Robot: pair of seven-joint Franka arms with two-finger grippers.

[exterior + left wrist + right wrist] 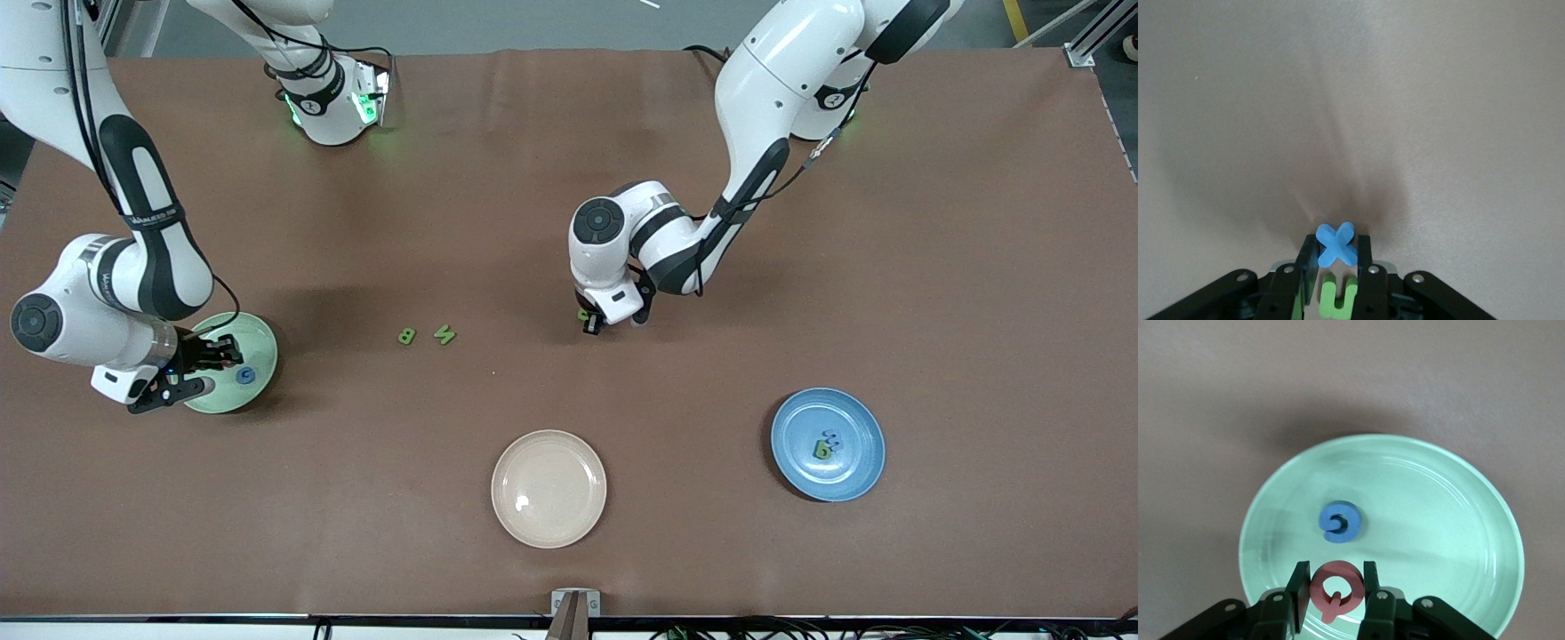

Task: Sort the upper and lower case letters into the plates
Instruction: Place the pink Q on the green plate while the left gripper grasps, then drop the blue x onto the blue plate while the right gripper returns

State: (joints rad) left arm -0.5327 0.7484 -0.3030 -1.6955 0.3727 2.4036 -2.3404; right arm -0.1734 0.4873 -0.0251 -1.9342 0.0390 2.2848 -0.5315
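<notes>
Foam-like chunky letters lie on a matte brown table (pixel 800 222). We see a green capital B (pixel 406 336) and a green N (pixel 444 334) side by side near the table's middle, with bare surface all round them. The left gripper (pixel 1337 257), low over the table toward the middle, is clamped on a small blue x (pixel 1337 243); a small green n (pixel 1339 297) lies just beside it. The right gripper (pixel 1335 587), over the smooth, rimmed pale mint green plate (pixel 1458 520), pinches a pinkish-red Q (pixel 1335 588) above a blue G (pixel 1340 522) lying in the plate. The medium blue plate (pixel 853 418) at the left arm's end carries two small letters (pixel 827 444). A cream-beige plate (pixel 548 488) sits nearest the front camera.
</notes>
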